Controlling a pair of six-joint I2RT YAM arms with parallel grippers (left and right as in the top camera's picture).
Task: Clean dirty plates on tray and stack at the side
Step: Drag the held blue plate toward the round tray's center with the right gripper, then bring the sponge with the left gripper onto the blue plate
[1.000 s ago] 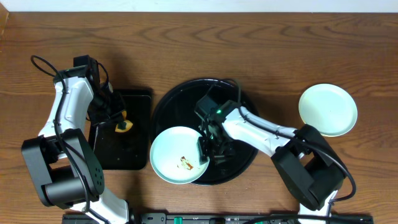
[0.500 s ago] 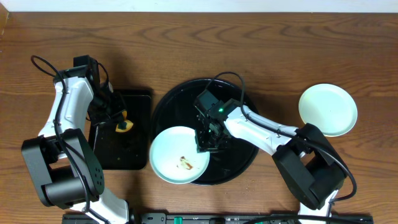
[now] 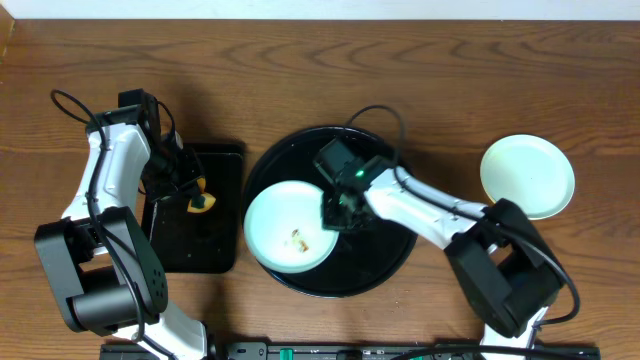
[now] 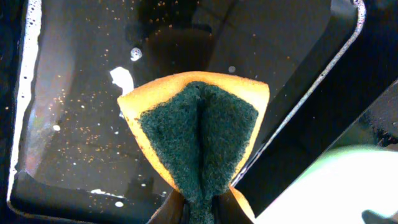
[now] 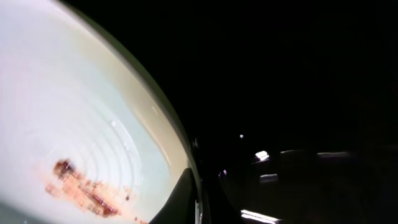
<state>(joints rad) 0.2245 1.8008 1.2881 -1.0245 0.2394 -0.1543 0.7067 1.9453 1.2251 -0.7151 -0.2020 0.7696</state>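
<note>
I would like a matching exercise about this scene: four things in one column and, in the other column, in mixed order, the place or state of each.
Things:
1. sponge
2. smeared plate
3. clean plate
4. rectangular tray

Places or states:
A. on the table, far right
B. wet, below the sponge
C. on the round tray, rim in the right gripper
D. folded in the left gripper

Pairs: 1-D, 2-C, 3-A, 4-B

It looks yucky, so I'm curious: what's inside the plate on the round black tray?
A small brown food smear sits near the middle of the plate. The right gripper is shut on its right rim and hides that bit. The tray under the plate is only partly covered.
</note>
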